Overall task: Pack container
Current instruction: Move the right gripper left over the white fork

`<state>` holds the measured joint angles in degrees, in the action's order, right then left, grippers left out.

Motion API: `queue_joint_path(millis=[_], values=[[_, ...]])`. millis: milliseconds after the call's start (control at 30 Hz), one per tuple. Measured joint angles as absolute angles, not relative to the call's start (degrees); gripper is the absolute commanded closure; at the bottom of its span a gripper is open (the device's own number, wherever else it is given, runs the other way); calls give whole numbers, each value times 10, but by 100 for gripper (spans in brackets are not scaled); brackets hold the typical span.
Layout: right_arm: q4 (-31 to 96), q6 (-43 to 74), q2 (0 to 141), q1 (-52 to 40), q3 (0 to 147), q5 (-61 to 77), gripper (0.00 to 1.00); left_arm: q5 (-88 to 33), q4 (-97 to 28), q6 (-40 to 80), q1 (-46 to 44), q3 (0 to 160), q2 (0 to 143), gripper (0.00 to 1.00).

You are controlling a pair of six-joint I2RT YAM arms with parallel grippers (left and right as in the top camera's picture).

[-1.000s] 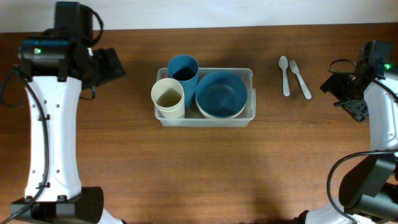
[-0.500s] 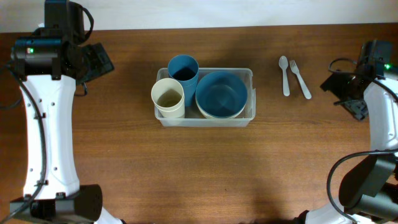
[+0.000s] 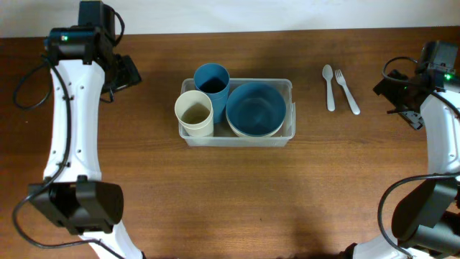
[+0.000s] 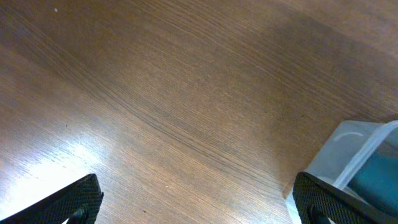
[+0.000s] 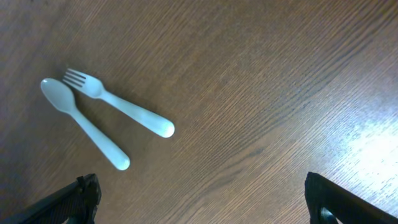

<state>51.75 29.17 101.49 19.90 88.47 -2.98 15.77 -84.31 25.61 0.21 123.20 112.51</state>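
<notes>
Bowl (image 3: 255, 109) and two cups (image 3: 194, 113) sit in the container (image 3: 237, 140); spoon (image 3: 329, 86) and fork (image 3: 347, 91) lie nearby. Left tool (image 3: 128, 72) and right tool (image 3: 388, 88) gape, empty.

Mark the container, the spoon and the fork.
container (image 3: 237, 140), overhead view, front wall of the clear bin.
spoon (image 3: 329, 91), overhead view, middle of its handle.
fork (image 3: 348, 95), overhead view, middle of its handle.
</notes>
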Motion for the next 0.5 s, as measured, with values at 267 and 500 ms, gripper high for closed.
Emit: queue_joint_path(millis=[267,500], values=[[456,193,1015,181,885,29,1,158,-843,256,2,1232,1135,0],[436,72,1026,133,885,50,1,157,-843,256,2,1232,1135,0]])
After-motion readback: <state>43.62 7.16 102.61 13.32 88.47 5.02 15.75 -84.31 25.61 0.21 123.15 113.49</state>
